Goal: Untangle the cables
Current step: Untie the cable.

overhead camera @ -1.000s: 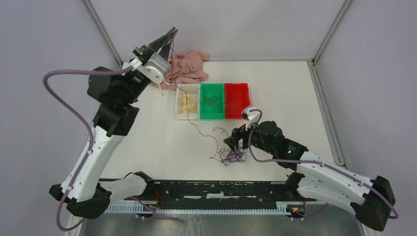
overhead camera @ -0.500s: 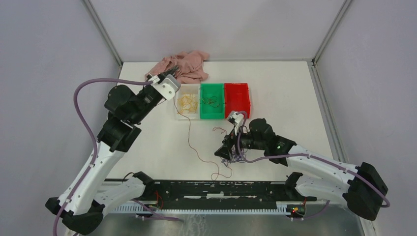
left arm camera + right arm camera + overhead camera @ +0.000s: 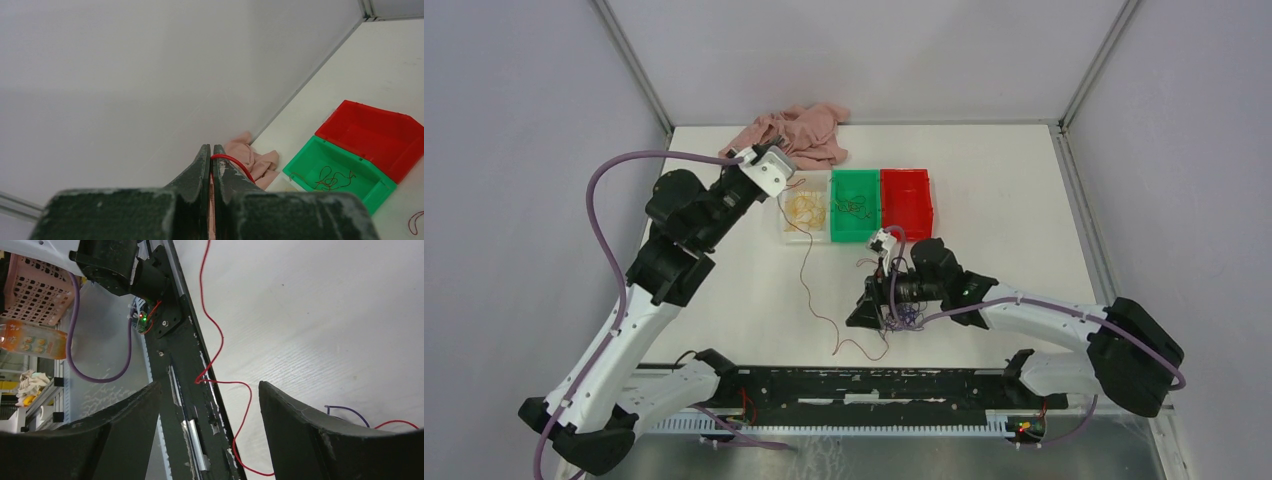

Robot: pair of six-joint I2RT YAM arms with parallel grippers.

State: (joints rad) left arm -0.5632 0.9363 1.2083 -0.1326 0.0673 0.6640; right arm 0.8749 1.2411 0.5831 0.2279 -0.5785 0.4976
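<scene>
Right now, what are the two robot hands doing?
Left hand: closed on the red wire.
Right hand: open, holding nothing.

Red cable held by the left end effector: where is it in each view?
Top external: red cable snakes down over the table, left of centre.
Left wrist: lower centre, pinched in the shut left end effector.
Right wrist: winds down the middle.
Shared landmark: the white table.

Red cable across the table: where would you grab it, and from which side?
I'd take the red cable on its middle stretch, hanging above the table, coming straight down with the tool open across it. There it hangs clear of the purple tangle; the left tool pinches its upper end.
</scene>
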